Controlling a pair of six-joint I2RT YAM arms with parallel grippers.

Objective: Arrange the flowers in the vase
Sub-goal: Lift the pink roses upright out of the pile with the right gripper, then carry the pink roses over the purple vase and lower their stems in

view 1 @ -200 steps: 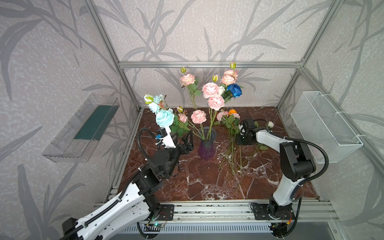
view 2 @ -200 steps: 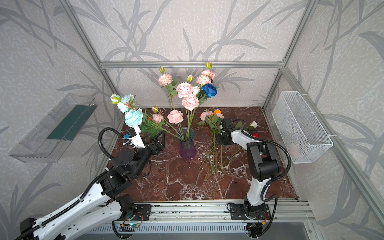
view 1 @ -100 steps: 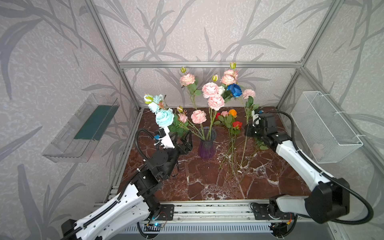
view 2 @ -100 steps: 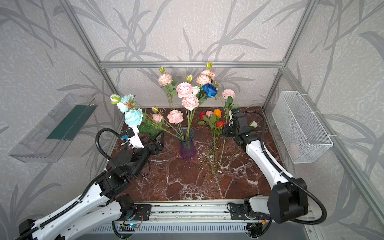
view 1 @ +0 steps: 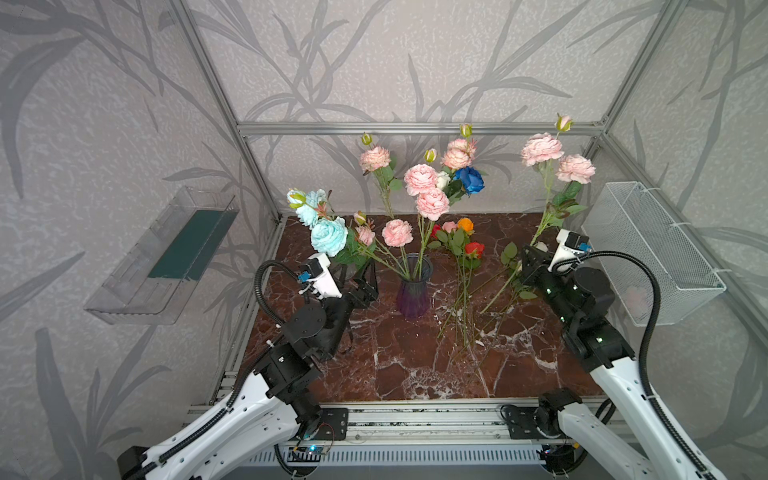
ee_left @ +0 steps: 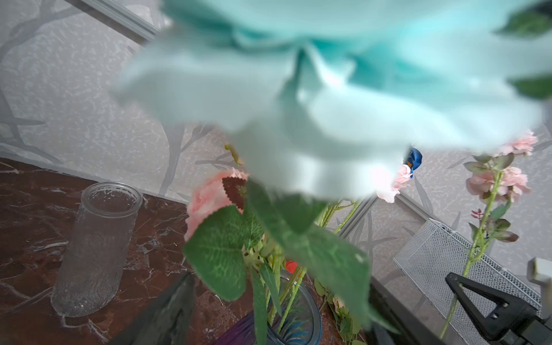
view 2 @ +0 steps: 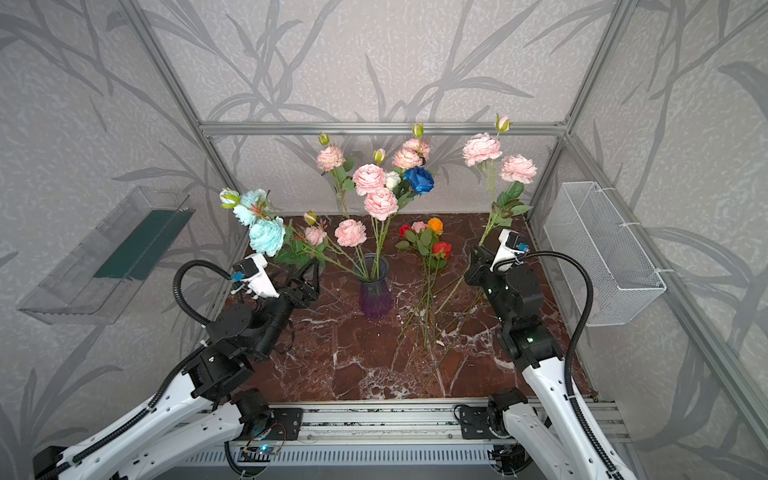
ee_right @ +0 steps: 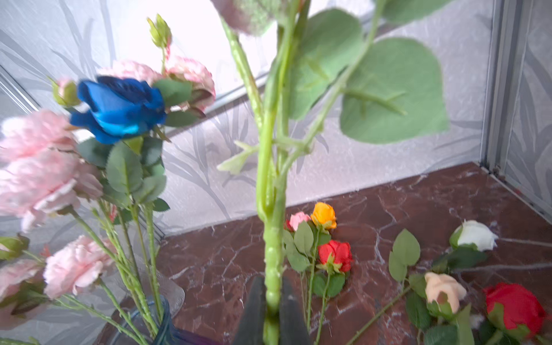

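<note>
In a top view, the right gripper (view 1: 527, 259) is pinching a pink peony spray (view 1: 547, 195) upright, right of the purple vase (view 1: 413, 291). Left wrist: the left gripper (ee_left: 279, 280) is gaping beneath a turquoise bloom (ee_left: 298, 89). Right wrist: the clamped stem (ee_right: 268, 179) is, I judge, needing carrying over the vase mouth next.

A purple-tinted glass vase (view 2: 375, 293) stands upright on the marble tabletop (view 2: 357, 357), near the middle. It holds pink blooms (view 2: 369, 179), a blue rose (view 2: 419, 179) and turquoise blooms (view 2: 266, 235) that lean out to the left. The left gripper (view 2: 306, 280) sits just left of the vase, under the turquoise heads, jaws spread. The right gripper (view 2: 477, 257) is clamped on a pink-flowered stem (view 2: 490, 216), its heads high and well right of the vase. Several loose roses (view 2: 430, 241) lie between the vase and the right gripper. A wire basket (view 2: 598, 249) hangs on the right wall.
</note>
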